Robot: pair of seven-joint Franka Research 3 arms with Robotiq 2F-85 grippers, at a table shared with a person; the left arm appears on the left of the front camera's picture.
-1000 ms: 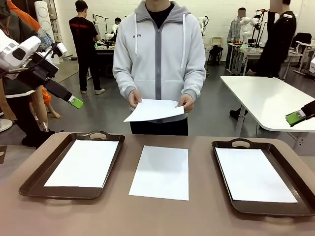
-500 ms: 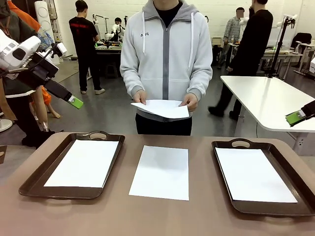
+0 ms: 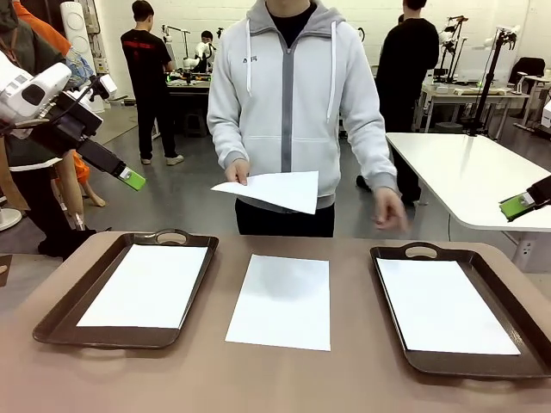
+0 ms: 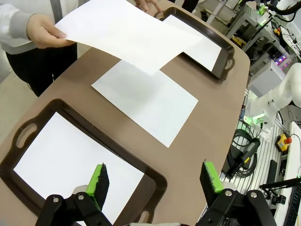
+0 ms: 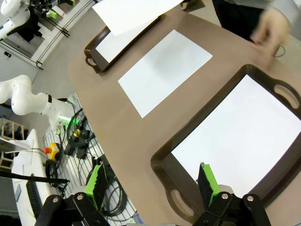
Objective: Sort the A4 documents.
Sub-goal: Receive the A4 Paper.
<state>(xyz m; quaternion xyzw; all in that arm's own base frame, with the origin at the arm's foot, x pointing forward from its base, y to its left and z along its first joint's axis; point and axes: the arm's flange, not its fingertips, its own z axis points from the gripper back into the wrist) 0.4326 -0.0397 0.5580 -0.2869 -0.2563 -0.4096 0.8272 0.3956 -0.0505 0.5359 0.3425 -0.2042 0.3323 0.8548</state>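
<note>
1. Three A4 documents (image 3: 280,301) lie on the worktop (image 3: 344,383): one in each tray (image 3: 60,320) at 9 and 3 o'clock, one between.
2. A person (image 3: 293,95) at 12 o'clock holds a fourth sheet (image 3: 280,189).
3. Robot's left hand (image 4: 155,170) and right hand (image 5: 151,172): fingers spread wide, empty.

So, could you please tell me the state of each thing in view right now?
Left gripper: open, empty.
Right gripper: open, empty.
Left tray: holds the left sheet, flat.
Right tray: holds the right sheet, flat.
Middle sheet: flat on the table, between the trays.
Raised sheet: held in the person's hand, off the table.
</note>
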